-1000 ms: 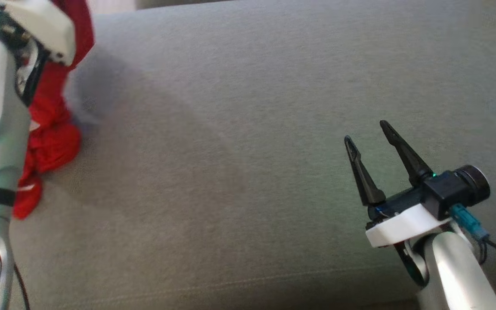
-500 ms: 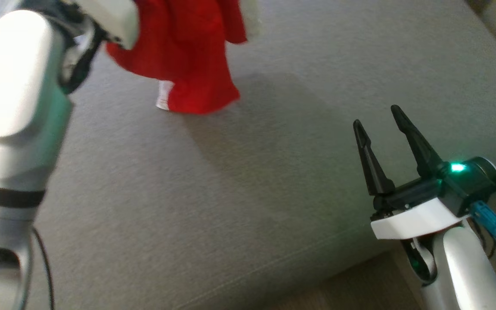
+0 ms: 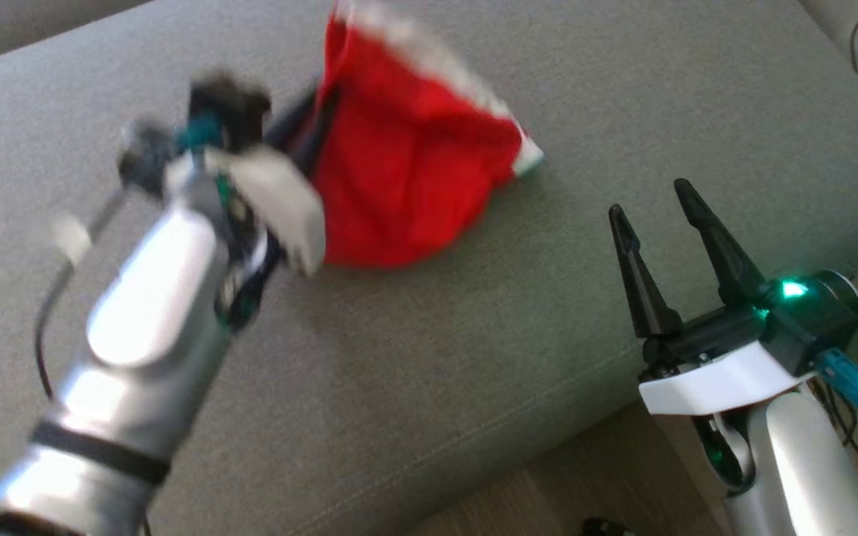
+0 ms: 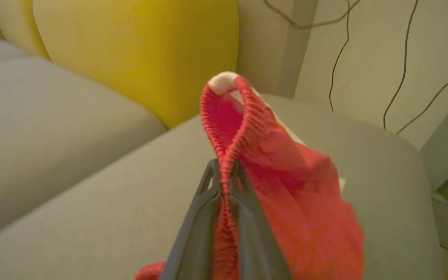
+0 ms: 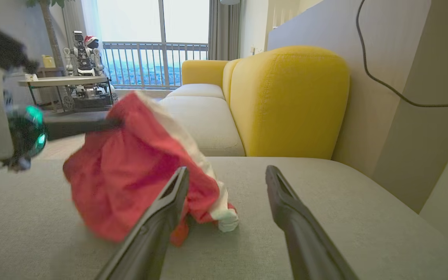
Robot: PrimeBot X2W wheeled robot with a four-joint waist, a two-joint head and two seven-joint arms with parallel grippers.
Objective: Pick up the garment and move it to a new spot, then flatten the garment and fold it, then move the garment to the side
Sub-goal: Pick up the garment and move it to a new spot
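Sofa seat (image 3: pixel 429 372): a grey cushion, broad and bare, and the landing ground for the cloth.
Yellow backrest (image 5: pixel 286 101): it rises behind the seat, and the cloth is best kept off it.
Garment (image 3: pixel 407 186): red with white trim, hanging bunched from the left gripper over the far part of the seat. In the right wrist view its lowest fold and a white cuff look to touch the cushion.
Step in hand: judged to be the carry to a new spot, release not yet made.
Right gripper (image 3: pixel 649 199): fingers apart and holding nothing, near the seat's front edge and clear of the cloth.
Left gripper (image 4: pixel 225 167): fingers clamped together on the ribbed hem, with a loop of hem standing past the tips.
Doing it well: keep the pinch firm until the cushion bears the cloth's weight. Lower while drawing sideways, so the trailing part lays out instead of heaping. Set it well inside the seat's edges — room is needed for flattening. The hold is only a thin hem, so a fast swing could pull it free.
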